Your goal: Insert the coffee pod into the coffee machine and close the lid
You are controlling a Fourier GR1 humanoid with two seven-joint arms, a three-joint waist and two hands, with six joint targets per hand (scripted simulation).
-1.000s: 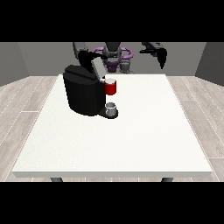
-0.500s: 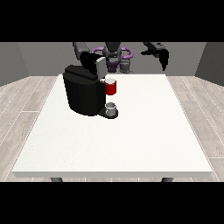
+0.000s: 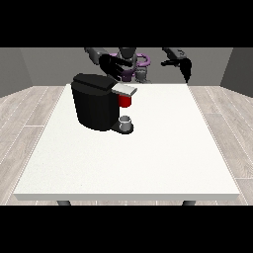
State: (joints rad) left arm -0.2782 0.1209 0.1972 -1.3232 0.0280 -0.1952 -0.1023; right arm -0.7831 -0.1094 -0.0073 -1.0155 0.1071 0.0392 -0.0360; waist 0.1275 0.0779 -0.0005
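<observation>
A wide white counter (image 3: 148, 148) fills most of the front view, set on a floor of pale grey wood planks (image 3: 24, 108) with plain grey walls (image 3: 44, 64) behind. Dark legs show under the counter's near edge.

At the counter's far left part stands a black coffee machine (image 3: 94, 106), bulky and rounded, with a silver lid (image 3: 123, 89) lying nearly flat over its front. Just under that lid a red part (image 3: 125, 101) shows; whether this is the coffee pod cannot be told from here. Below it, on the machine's base, sits a small grey cup (image 3: 126, 121).

The robot (image 3: 131, 62) stands behind the far edge, its dark torso partly ringed in purple. The hand at the view's left (image 3: 114, 66) reaches forward and down over the back of the machine, close above the lid's rear end; its fingers look spread and fairly straight, holding nothing that can be seen. The hand at the view's right (image 3: 186, 68) hangs in the air over the far right corner of the counter, well apart from the machine, with its fingers pointing downward and relaxed, also with nothing in it.
</observation>
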